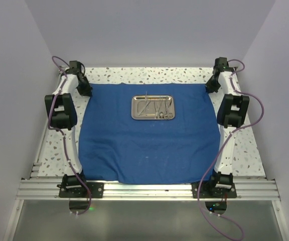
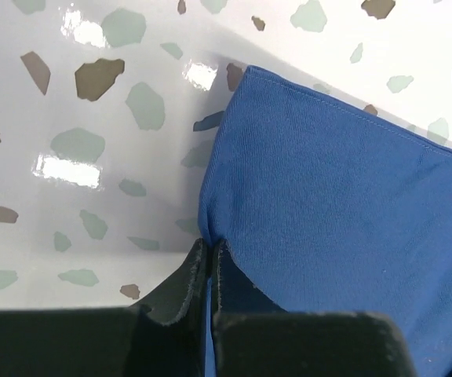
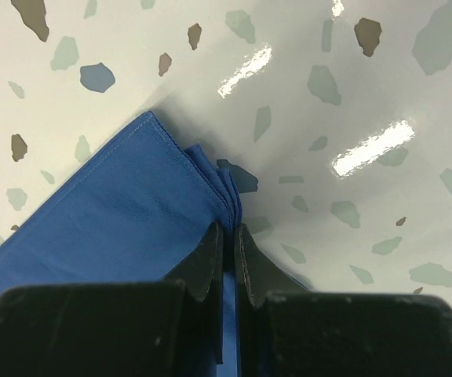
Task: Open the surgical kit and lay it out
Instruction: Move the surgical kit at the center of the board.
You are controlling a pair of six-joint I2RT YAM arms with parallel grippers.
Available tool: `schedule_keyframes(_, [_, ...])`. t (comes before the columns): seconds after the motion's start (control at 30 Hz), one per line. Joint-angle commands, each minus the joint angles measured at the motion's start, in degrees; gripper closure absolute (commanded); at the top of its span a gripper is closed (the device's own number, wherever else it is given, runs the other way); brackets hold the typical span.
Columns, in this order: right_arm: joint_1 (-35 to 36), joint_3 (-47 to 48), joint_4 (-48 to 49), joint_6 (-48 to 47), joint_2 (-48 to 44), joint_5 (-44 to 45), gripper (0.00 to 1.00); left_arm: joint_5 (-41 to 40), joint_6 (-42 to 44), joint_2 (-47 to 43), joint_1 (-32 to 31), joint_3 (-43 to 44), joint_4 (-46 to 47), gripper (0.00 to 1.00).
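Observation:
The royal-blue cloth wrap (image 1: 149,140) lies spread flat as a large drape over the speckled table. The small shiny steel tray (image 1: 153,107) sits on its far middle, with thin silver tweezers, scissors and forceps (image 1: 157,109) lying inside. My left gripper (image 1: 86,89) is at the cloth's far left corner and is shut on the cloth edge (image 2: 209,236). My right gripper (image 1: 212,85) is at the far right corner and is shut on the bunched cloth corner (image 3: 230,206).
The white speckled tabletop (image 1: 247,150) shows around the drape. Grey walls enclose the table on the left, right and back. An aluminium rail (image 1: 144,190) with both arm bases runs along the near edge. Purple cables loop beside each arm.

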Motion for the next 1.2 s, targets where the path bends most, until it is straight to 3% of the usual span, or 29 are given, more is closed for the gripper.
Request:
schedule_keyframes(0.0, [0.8,1.0,2.0,2.3,3.7,-3.1,1.00,0.6,0.0,3.2,-0.1,3.5,1.5,1.00])
schedule_keyframes(0.23, [0.8,8.6,3.5,7.0,4.4,-1.4,1.00,-2.0,-0.9,6.6,0.8,16.1,1.3,1.00])
schedule_keyframes(0.5, [0.7,7.3,7.5,6.8,1.6,1.0,1.00,0.0,-1.8,5.9,3.2,16.2,3.7,1.00])
schedule_keyframes(0.53, [0.7,6.3,7.8,6.5,1.1,0.8,0.96,-0.1,-1.8,5.3,3.1,15.6,3.7,0.99])
schedule_keyframes(0.57, [0.8,5.6,7.9,6.2,0.5,0.6,0.83,-0.7,-1.8,4.7,3.1,14.6,3.9,0.90])
schedule_keyframes(0.6, [0.7,4.1,9.8,6.0,-0.8,0.6,0.66,-1.4,-1.8,2.7,3.1,12.4,4.7,0.58])
schedule_keyframes(0.63, [0.7,-1.8,12.4,5.1,-4.7,-0.1,0.33,-2.2,-2.0,1.4,3.2,11.1,5.4,0.41])
schedule_keyframes(0.7, [0.7,-8.3,19.1,4.4,-9.4,-0.9,0.13,-4.3,-2.0,-3.3,3.0,6.6,8.7,0.01])
schedule_keyframes(0.73, [0.7,-12.2,19.9,3.9,-13.2,-0.5,0.04,-5.0,-1.9,-4.9,2.9,5.6,9.9,0.00])
schedule_keyframes(0.77, [0.7,-13.8,20.5,3.4,-14.5,0.2,0.02,-6.5,-1.6,-6.4,2.5,3.8,12.0,0.00])
schedule_keyframes(1.07, [1.0,-27.6,18.0,1.3,-30.1,2.2,0.02,-8.6,0.1,-12.3,-4.7,5.0,16.5,0.00])
schedule_keyframes(1.13, [2.1,-33.2,18.6,0.9,-33.5,2.0,0.02,-5.6,-1.3,-13.8,-5.5,0.4,19.3,0.00])
schedule_keyframes(1.17, [2.8,-34.7,18.2,0.4,-35.0,2.4,0.01,0.3,-4.6,-14.6,-5.4,-2.2,24.3,0.00])
